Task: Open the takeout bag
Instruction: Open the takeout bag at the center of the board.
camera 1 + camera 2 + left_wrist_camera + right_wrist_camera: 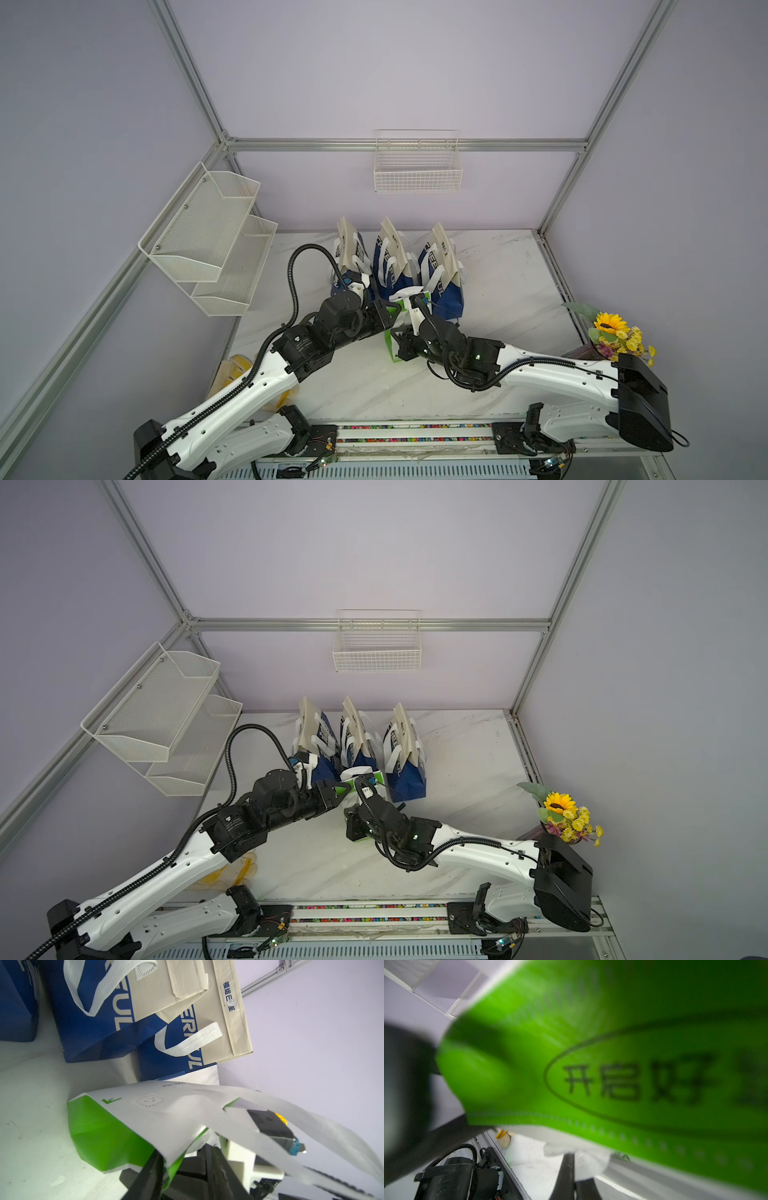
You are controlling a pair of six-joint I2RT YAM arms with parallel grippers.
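Green-and-white nonwoven takeout bag [108,1132] stands near the middle of the bench [498,291], just in front of three blue-and-beige bags [392,270] lined along the back edge. In both top views the two arms meet at this bag from opposite sides.

Left gripper [182,1157]: jaws stand apart. The white rim of the takeout bag passes between the fingers [153,1167]. No clamping is visible.

Right gripper [574,1167]: jaws are closed on a fold of the bag's white fabric. The green side panel, blurred, fills most of the right wrist view.

One white handle strap [311,1126] runs slack across the left wrist view.

A bunch of yellow flowers [615,332] sits at the right edge of the bench, well apart from the bags.
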